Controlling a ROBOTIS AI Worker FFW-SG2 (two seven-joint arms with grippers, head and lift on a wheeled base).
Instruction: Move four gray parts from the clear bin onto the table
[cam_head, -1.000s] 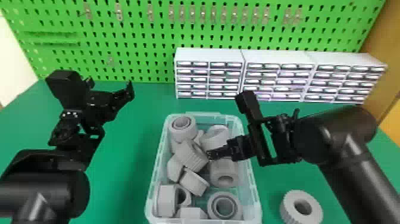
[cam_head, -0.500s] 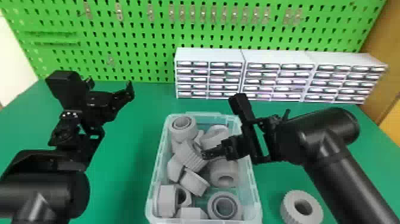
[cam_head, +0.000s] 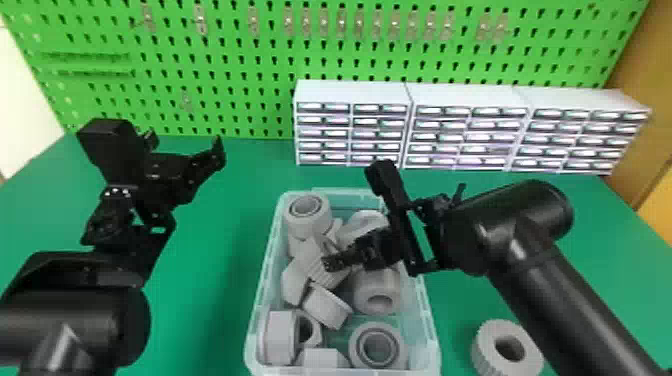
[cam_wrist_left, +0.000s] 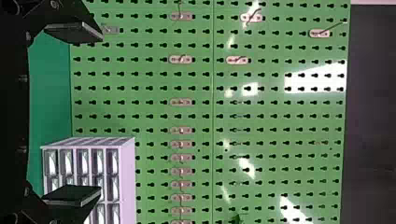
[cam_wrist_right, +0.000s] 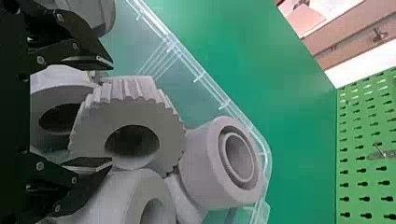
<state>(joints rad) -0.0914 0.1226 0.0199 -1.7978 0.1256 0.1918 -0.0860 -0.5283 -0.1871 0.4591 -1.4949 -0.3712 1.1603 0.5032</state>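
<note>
I have bright, fairly even light in my head view, with a soft shadow (cam_head: 212, 280) across the table (cam_head: 197, 345) in front of the pegboard (cam_head: 225, 50), and the wall (cam_head: 22, 95) left of the pegboard washes out nearly white. Sheen catches the drawer fronts (cam_head: 380, 121) just below it. My left wrist view shows hard white glare patches (cam_wrist_left: 315, 79) on the pegboard; I can't tell where the lamps sit

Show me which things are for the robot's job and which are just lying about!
For the job:
- clear bin
- gray parts in it
- gray part on the table
- table
- right gripper, at the bin

Just about:
- white drawer cabinets
- green pegboard
- hooks on it
</note>
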